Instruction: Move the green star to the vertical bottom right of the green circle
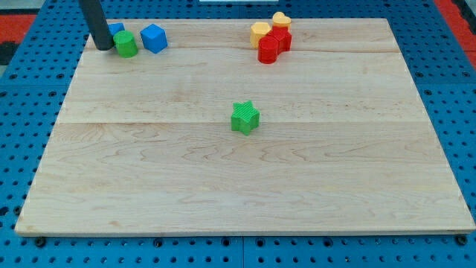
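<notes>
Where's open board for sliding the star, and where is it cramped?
Open: around the green star, the whole bottom half, and the top edge between blue block and red blocks. Cramped: top left, where my tip touches the green circle.

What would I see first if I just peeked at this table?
Probably the green star, sitting all alone near the middle of the wooden board. Next, the red and yellow blocks bunched together at the view's top, right of centre. At the top left, my tip stands just left of the green circle, with a blue block on the circle's other side.
</notes>
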Available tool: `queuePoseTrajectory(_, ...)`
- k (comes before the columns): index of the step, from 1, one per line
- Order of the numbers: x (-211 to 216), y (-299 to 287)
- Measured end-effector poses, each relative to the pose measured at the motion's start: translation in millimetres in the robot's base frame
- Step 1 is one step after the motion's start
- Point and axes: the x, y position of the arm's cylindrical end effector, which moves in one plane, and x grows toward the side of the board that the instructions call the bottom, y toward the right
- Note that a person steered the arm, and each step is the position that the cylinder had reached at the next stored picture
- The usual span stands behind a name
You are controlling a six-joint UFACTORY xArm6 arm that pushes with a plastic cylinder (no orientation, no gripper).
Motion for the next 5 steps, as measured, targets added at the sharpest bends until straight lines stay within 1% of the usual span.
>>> queuePoseTrajectory(1, 2.0, 7.0)
queuePoseTrajectory(2, 5.9, 0.9)
queuePoseTrajectory(3, 42.0, 5.5)
queuePoseTrajectory(4, 99.3, 113.8)
queuePoseTrajectory(5, 108.0, 227.2)
